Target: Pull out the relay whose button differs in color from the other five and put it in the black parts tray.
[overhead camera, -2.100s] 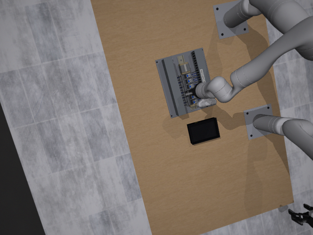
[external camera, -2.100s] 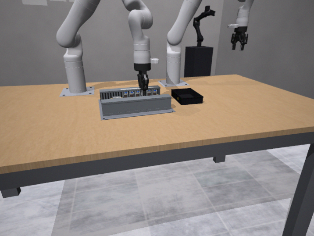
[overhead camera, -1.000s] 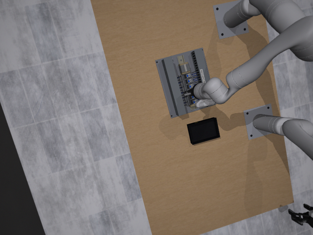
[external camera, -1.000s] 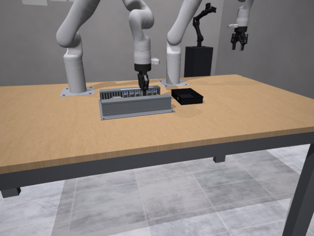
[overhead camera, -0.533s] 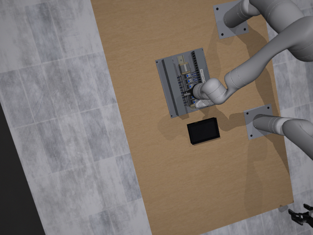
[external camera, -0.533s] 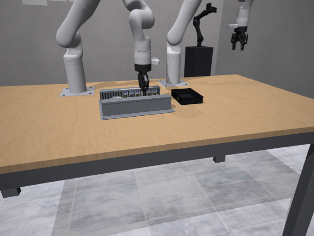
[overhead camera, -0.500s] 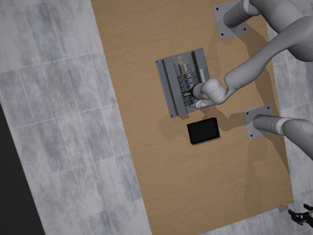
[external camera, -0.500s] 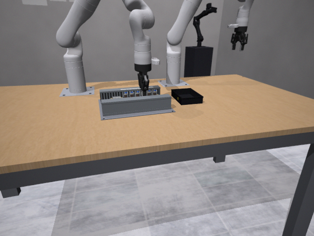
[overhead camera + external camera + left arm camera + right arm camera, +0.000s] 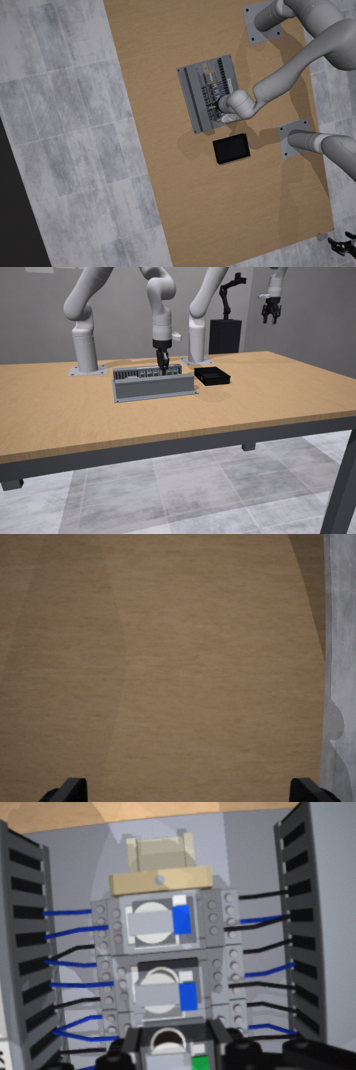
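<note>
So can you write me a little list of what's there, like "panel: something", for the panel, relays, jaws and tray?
panel: on the table
odd relay: green button, not in the tray
other relays: five, blue buttons
right jaws: shut on the odd relay
left jaws: open, away from the panel
tray: black, beside the panel
</note>
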You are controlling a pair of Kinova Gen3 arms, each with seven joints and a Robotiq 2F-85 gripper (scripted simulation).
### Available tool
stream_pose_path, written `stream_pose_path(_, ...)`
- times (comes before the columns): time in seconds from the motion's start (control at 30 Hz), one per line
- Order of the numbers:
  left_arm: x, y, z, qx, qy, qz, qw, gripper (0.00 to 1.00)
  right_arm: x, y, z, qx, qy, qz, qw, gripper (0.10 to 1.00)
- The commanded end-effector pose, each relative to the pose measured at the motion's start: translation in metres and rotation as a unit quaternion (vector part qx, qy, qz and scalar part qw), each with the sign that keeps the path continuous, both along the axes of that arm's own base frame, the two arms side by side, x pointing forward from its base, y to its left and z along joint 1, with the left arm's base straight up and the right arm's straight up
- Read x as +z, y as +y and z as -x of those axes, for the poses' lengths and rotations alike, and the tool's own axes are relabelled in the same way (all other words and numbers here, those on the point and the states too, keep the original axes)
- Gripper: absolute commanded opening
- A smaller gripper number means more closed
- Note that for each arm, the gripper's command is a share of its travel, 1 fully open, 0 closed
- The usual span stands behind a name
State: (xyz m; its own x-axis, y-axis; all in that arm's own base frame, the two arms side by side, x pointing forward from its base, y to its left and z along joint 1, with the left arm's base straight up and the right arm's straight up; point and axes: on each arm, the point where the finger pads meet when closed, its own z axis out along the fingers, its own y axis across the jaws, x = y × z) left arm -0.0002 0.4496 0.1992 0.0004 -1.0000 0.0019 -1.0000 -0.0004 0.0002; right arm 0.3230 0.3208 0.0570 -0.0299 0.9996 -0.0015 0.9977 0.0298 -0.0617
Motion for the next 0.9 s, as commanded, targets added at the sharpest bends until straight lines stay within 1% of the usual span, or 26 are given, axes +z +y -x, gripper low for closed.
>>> stream_pose_path(0.0, 0.0008, 0.0004, 0.0000, 0.000, 0.000, -0.001, 1.000, 1.000, 0.0008, 0.0004, -0.0005, 0.000, 0.002, -0.001, 1.000, 0.099)
stream_pose_path(0.17, 0.0008, 0.0004, 0.0000, 0.000, 0.000, -0.001, 1.000, 1.000, 0.0008, 0.0004, -0.0008, 0.000, 0.008, -0.001, 1.000, 0.099)
stream_pose_path(0.37, 0.0008, 0.0004, 0.0000, 0.000, 0.000, -0.001, 1.000, 1.000, 0.0008, 0.0004, -0.0009, 0.000, 0.010, 0.000, 1.000, 0.099)
stream_pose_path(0.73, 0.0008, 0.0004, 0.0000, 0.000, 0.000, -0.001, 1.000, 1.000, 0.0009, 0.0005, -0.0015, 0.000, 0.021, 0.000, 1.000, 0.099)
stream_pose_path(0.87, 0.0008, 0.0004, 0.0000, 0.000, 0.000, -0.001, 1.000, 1.000, 0.0009, 0.0005, -0.0015, 0.000, 0.022, 0.000, 1.000, 0.099)
